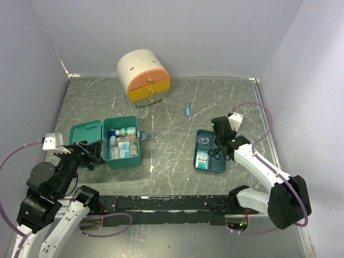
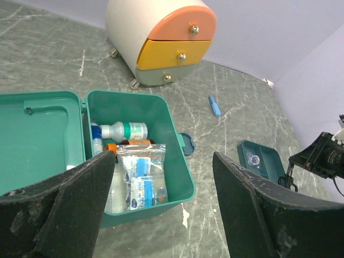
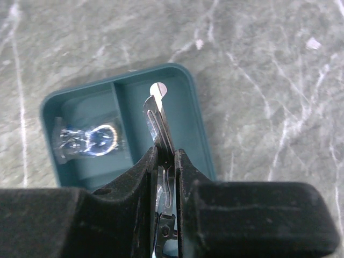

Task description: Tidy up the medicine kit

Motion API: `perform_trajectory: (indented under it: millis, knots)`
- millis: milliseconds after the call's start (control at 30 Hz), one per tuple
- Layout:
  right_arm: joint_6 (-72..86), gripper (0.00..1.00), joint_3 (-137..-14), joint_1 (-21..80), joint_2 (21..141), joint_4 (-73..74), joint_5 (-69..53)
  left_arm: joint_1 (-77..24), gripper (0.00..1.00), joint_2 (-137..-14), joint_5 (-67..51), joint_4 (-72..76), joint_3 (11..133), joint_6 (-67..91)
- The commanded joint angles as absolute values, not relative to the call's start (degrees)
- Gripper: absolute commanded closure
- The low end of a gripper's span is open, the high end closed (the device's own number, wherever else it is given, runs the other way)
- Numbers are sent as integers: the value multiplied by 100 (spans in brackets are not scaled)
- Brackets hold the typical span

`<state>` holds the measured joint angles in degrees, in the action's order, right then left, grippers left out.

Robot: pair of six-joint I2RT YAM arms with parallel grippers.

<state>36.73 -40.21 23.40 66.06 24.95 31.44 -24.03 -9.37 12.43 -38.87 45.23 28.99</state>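
We see the medicine kit (image 1: 123, 163) on the left part of the table (image 1: 172, 134), its lid (image 1: 86, 134) swung open flat to the left. Inside the box lie a white bottle (image 2: 124, 130) with a green label and some clear bags (image 2: 141, 177) of small packets. The left claw (image 2: 164, 158) hangs just near of the kit with its jaws spread wide and nothing between them. Well to the right sits a dark-blue divided tray (image 1: 221, 167) with a blue-and-white packet (image 1: 202, 158) in its near part. Over this tray the right claw (image 3: 165, 157) is clamped on a pair of metal scissors (image 3: 159, 115). A small blue piece (image 1: 187, 109) lies on the table farther back, and a cream cabinet (image 1: 144, 75) with orange and yellow drawers stands at the far side.
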Motion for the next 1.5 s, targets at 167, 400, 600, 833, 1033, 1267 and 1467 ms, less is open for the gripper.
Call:
perform_trajectory:
  millis: [167, 400, 600, 833, 1033, 1267, 1467]
  knots:
    - [4022, 97, -3764, 2180, 6755, 2715, 3735, -2355, 16, -1001, 1244, -3836, 4509, 2898]
    - [4010, 97, -3657, 2180, 6786, 2704, 3755, -2355, 16, -1029, 1236, -3832, 4504, 2883]
    - [4017, 97, -3769, 2188, 7149, 2688, 3684, -2355, 16, -1008, 1244, -3841, 4507, 2892]
    - [3878, 97, -3998, 2204, 7646, 2682, 3597, -2355, 16, -982, 1240, -3841, 4509, 2892]
    - [3443, 97, -3966, 2215, 7691, 2154, 2648, -2356, 16, -985, 1253, -3841, 4509, 2892]
    - [3320, 97, -4009, 2223, 7870, 1882, 1957, -2355, 16, -988, 1256, -3841, 4509, 2892]
    - [3590, 96, -4019, 2223, 7919, 2049, 2389, -2355, 16, -984, 1260, -3847, 4508, 2895]
